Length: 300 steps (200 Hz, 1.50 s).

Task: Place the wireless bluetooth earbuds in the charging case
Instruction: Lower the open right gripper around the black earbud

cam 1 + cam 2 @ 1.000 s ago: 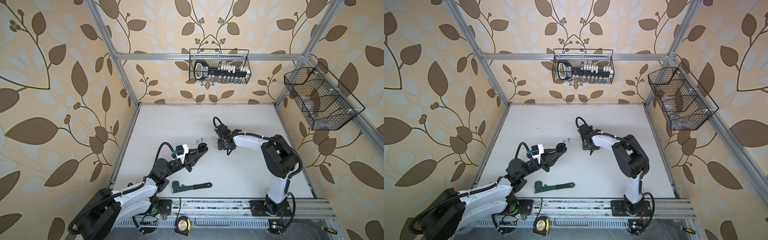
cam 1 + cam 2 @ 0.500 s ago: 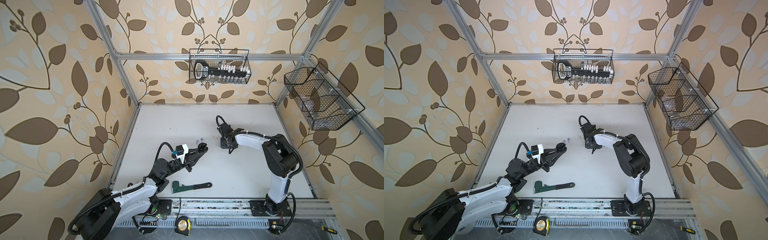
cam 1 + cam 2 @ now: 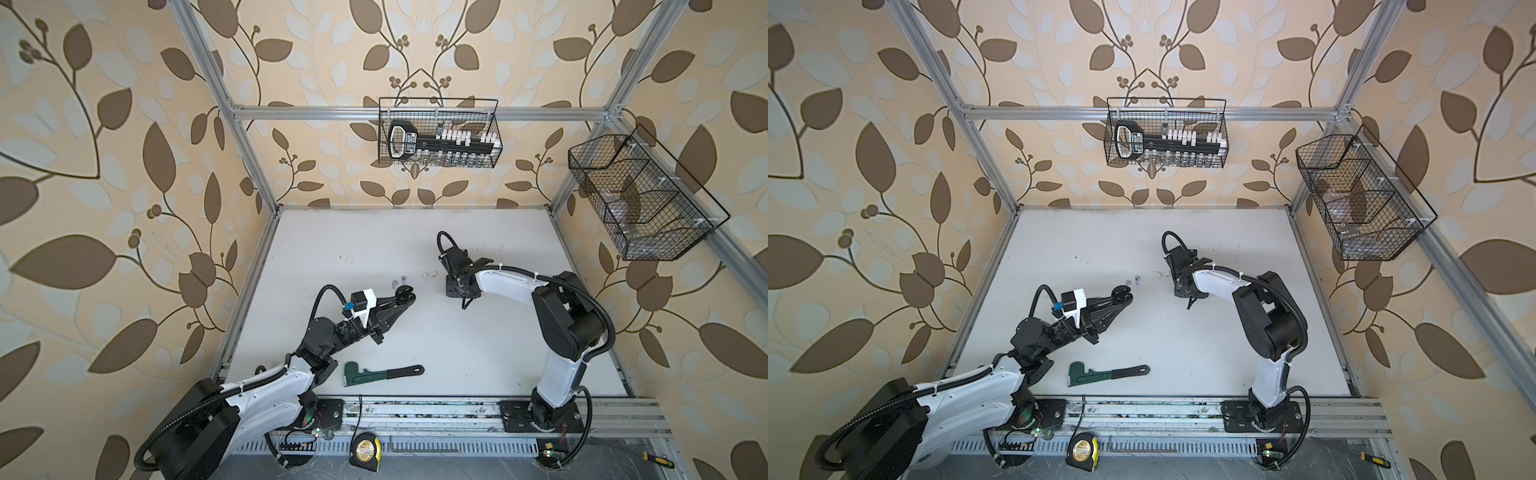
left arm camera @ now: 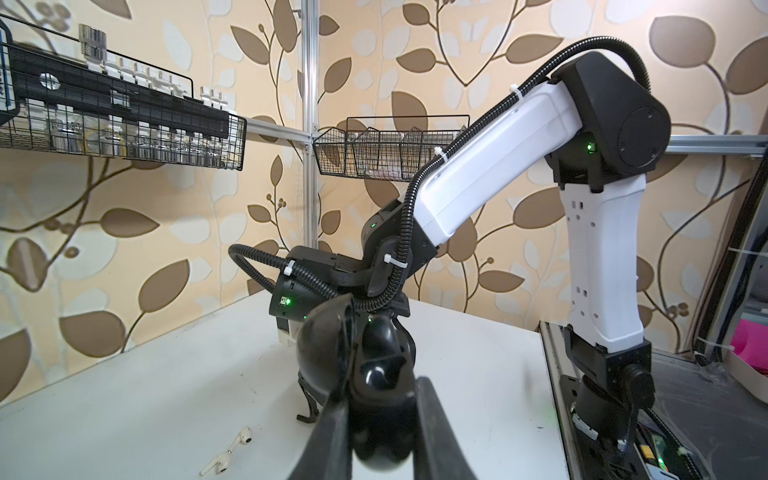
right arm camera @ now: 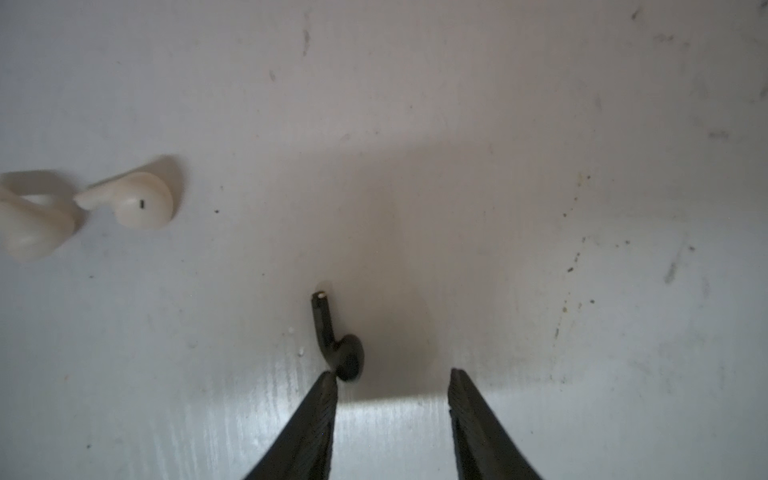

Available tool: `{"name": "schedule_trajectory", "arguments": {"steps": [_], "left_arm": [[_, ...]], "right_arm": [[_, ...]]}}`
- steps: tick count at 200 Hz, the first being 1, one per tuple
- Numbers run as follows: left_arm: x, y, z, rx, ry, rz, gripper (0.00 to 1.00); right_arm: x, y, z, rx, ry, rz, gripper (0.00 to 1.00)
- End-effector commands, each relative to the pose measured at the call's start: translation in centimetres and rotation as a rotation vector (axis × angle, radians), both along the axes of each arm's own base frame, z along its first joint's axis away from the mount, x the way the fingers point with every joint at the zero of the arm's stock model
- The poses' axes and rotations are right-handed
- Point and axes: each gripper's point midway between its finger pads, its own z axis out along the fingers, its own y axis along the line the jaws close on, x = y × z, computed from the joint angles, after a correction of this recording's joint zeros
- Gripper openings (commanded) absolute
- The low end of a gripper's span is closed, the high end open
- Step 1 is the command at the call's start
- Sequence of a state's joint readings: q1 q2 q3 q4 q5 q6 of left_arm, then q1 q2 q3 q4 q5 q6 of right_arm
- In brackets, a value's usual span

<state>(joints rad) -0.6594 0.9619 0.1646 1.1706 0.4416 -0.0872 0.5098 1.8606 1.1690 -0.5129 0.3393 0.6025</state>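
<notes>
Brown-leaf beige wallpaper [image 3: 124, 137], black case [image 4: 376, 374], black earbud [image 5: 347, 359], white earbud [image 5: 139, 205].

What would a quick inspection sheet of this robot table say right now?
Surface: white tabletop, scuffed, with small dark specks.
Job's things: black charging case open in the left gripper; black earbud, white pair and lilac pair loose on the tabletop.
Clutter: green pipe wrench on the tabletop; tape measure and hex key by the front rail.
Grippers: left gripper shut on the black charging case; right gripper open, black earbud at the tip of one jaw.
Cables: black corrugated hoses zip-tied along the left arm and right arm.
Surroundings: leaf wallpaper, aluminium frame, back wire basket with a socket set, side wire basket.
</notes>
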Motion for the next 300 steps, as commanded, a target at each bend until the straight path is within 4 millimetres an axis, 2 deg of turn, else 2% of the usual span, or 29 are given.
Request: {"name": "schedule_trajectory", "arguments": {"steps": [1, 125, 204, 224, 227, 235, 270, 300], "left_arm": [[-0.3, 0.3, 1.8, -0.028, -0.065, 0.0, 0.0], [-0.6, 0.5, 2.1, -0.038, -0.074, -0.001, 0.0], [-0.5, 0.3, 2.0, -0.029, -0.072, -0.005, 0.0], [-0.5, 0.3, 2.0, -0.03, -0.072, -0.002, 0.0], [-0.5, 0.3, 2.0, -0.029, -0.071, -0.003, 0.0], [-0.5, 0.3, 1.9, -0.026, -0.07, -0.005, 0.0], [-0.5, 0.3, 1.9, -0.025, -0.071, -0.004, 0.0], [-0.6, 0.2, 1.8, -0.022, -0.071, -0.008, 0.0]], "right_arm": [[-0.3, -1.2, -0.2, -0.021, 0.008, -0.037, 0.45], [0.4, -3.7, -0.9, -0.055, 0.013, -0.1, 0.46], [2.7, -2.5, -1.1, -0.011, 0.004, -0.079, 0.47], [2.7, -3.0, -1.4, -0.038, 0.006, -0.08, 0.48], [3.4, -2.7, -0.7, -0.03, -0.013, -0.082, 0.48], [3.6, -2.7, -0.5, -0.026, -0.017, -0.084, 0.48], [3.8, -2.9, 0.4, -0.023, -0.046, -0.085, 0.49], [4.1, -2.1, 1.5, 0.029, -0.073, -0.065, 0.51]]}}
